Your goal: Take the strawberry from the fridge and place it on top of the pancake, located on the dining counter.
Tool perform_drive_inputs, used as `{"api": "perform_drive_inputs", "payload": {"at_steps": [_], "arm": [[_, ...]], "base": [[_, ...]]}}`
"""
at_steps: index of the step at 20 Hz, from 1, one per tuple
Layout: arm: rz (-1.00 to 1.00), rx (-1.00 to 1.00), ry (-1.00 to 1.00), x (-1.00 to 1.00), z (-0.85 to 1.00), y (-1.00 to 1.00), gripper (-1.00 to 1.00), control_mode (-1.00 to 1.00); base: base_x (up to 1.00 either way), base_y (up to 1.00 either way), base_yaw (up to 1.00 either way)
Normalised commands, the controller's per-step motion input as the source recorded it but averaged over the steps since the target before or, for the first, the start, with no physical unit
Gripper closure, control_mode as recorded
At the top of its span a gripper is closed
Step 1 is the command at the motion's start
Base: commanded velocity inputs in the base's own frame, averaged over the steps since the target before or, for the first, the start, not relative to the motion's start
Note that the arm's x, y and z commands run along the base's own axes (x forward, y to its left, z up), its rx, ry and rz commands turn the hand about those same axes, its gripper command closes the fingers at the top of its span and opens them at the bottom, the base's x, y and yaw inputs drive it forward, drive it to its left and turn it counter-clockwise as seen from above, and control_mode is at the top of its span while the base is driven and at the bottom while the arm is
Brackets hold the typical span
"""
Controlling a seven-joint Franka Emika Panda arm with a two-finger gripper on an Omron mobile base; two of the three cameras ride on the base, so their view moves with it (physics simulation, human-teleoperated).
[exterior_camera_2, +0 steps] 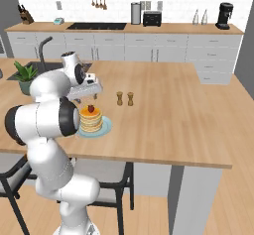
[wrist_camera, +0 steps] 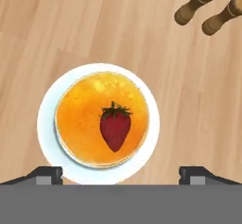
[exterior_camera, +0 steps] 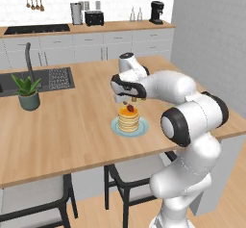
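Wooden island top: the dining counter [exterior_camera: 72, 121] fills the left base view, with a dark sink [exterior_camera: 45, 80] inset at the left and a potted plant [exterior_camera: 28, 92] beside it. The plate [exterior_camera: 140, 129] sits near the front edge, bearing the pancake [exterior_camera: 129, 120]. The strawberry [exterior_camera: 130, 108] rests on top of the stack. The gripper [exterior_camera: 129, 98] hangs directly above it, apart from the fruit.

Right base view: the same counter from the other side. The strawberry sits on the pancake top, and two wooden shakers [exterior_camera_2: 125, 98] stand near the plate, toward the far side. The arm covers part of the plate's left rim.

Hand view: the camera looks straight down on the stack. The strawberry lies on its side just right of centre on the orange-brown top, leaves toward the view's top, tip toward the bottom. Both finger tips [wrist_camera: 203, 173] show at the lower corners, spread wide; nothing is between them. The tool is fully open and holds nothing.

Handling notes (judgement):
- Strawberry: very light, soft, easily bruised. Its tapered, glossy skin is likely to slip under pads. If it must be re-gripped, close across the broad shoulder below the leaves, with low force.
- It lies on a flat top, so rolling is unlikely, but a sideways brush could push it off.
- Pancake: soft, compressible; downward pressure would dent it.
- Placement appears complete; a straight vertical retreat is the safe exit.
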Motion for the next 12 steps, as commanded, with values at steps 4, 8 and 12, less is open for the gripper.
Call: {"api": "perform_drive_inputs", "payload": {"at_steps": [4, 8, 12], "arm": [[-0.04, -0.03, -0.23, -1.00, 0.65, 0.06, -1.00, -1.00], [-0.04, 0.00, -0.25, -1.00, 0.52, 0.19, -1.00, -1.00], [-0.04, 0.00, -0.22, -1.00, 0.33, 0.27, -1.00, -1.00]], "base": [[0.00, 0.00, 0.00], [0.00, 0.00, 0.00], [0.00, 0.00, 0.00]]}}
